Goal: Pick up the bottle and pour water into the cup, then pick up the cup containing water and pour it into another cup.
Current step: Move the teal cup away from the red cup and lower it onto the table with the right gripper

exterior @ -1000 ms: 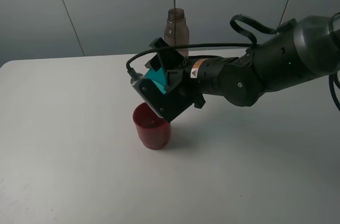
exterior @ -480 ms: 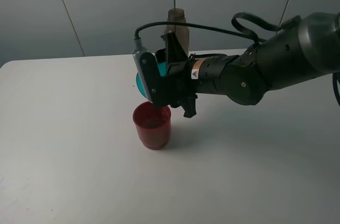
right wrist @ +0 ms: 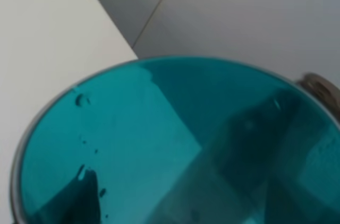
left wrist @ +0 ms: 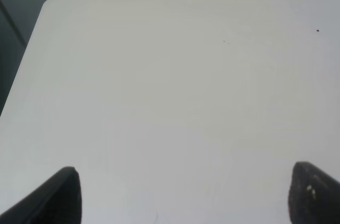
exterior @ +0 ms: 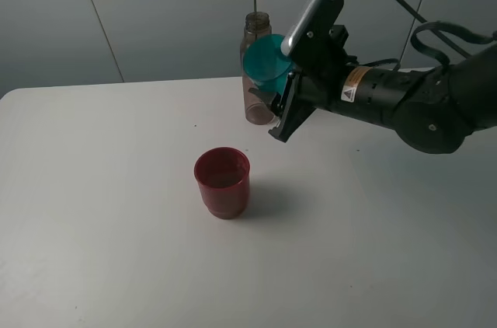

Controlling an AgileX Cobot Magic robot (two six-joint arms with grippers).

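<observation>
The translucent teal cup point(exterior: 264, 60) is held in my right gripper point(exterior: 278, 101), lifted well above the table and tipped with its mouth toward the left, just in front of the bottle. In the right wrist view the cup point(right wrist: 159, 144) fills the frame, with a few droplets on its wall. The smoky-brown bottle point(exterior: 256, 33) stands upright at the back of the table, partly hidden by the cup; its rim shows in the right wrist view point(right wrist: 321, 88). The red cup point(exterior: 223, 182) stands upright on the table, below and left of the held cup, with liquid in it. My left gripper point(left wrist: 183, 197) is open over bare table.
The white table point(exterior: 101, 188) spans the view, with a grey wall behind it. The right arm point(exterior: 404, 99) reaches in from the right, above the table's back right part. The table's far edge and left corner point(left wrist: 48, 3) show in the left wrist view.
My right gripper has swung the teal cup up and away from over the red cup, moving right and back toward the bottle. The red cup and the bottle have not moved.
</observation>
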